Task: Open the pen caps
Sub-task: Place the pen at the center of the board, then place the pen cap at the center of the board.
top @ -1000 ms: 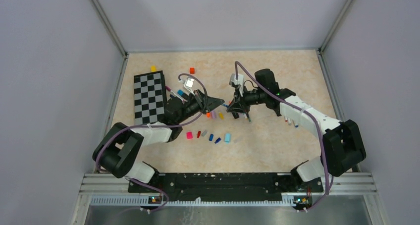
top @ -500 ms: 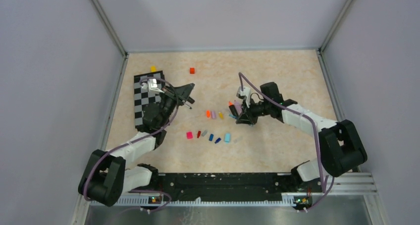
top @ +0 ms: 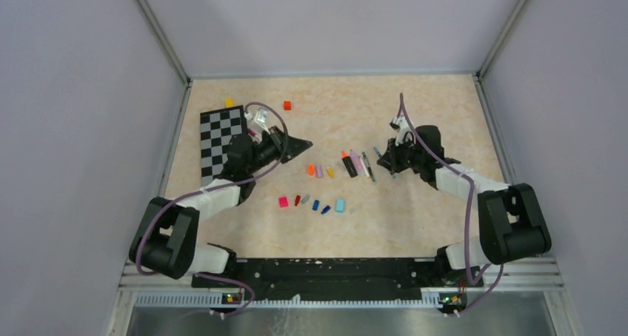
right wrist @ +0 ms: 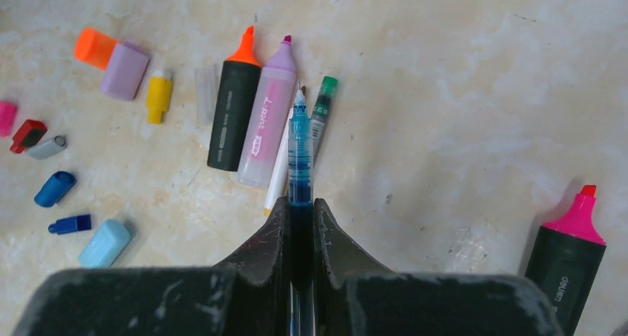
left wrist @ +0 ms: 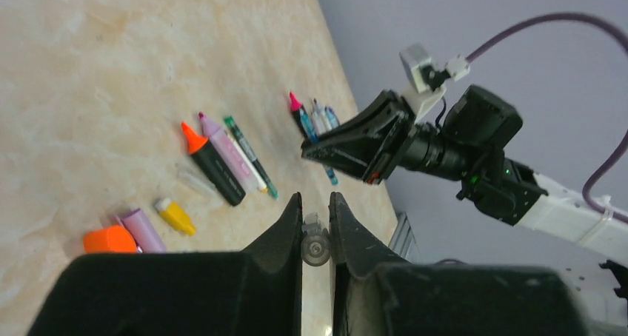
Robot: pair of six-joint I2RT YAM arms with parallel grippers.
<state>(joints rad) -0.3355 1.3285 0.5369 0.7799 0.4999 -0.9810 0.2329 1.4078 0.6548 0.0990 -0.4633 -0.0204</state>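
Note:
My left gripper [top: 300, 144] [left wrist: 315, 200] is shut on a small clear pen cap [left wrist: 315, 245] and holds it above the table. My right gripper [top: 388, 158] [right wrist: 300, 201] is shut on a thin blue pen [right wrist: 300, 147] with its tip bare, pointing at the laid-out pens. An orange-tipped black highlighter [right wrist: 235, 110], a purple highlighter [right wrist: 268, 125], a white pen [right wrist: 280, 177] and a green pen [right wrist: 321, 114] lie side by side, uncapped. Loose caps lie left of them: orange [right wrist: 95, 46], purple [right wrist: 124, 69], yellow [right wrist: 158, 95], blue [right wrist: 55, 189], light blue [right wrist: 105, 243].
A black-and-white checkerboard [top: 221, 132] lies at the left under my left arm. A yellow cube [top: 229, 102] and a red cube [top: 287, 105] sit at the back. A pink-tipped black highlighter [right wrist: 570, 251] lies right of my right gripper.
The two grippers were close together at mid-table and have drawn apart. The right one moved right with the blue pen; the left one swung left, then partly back, with the clear cap.

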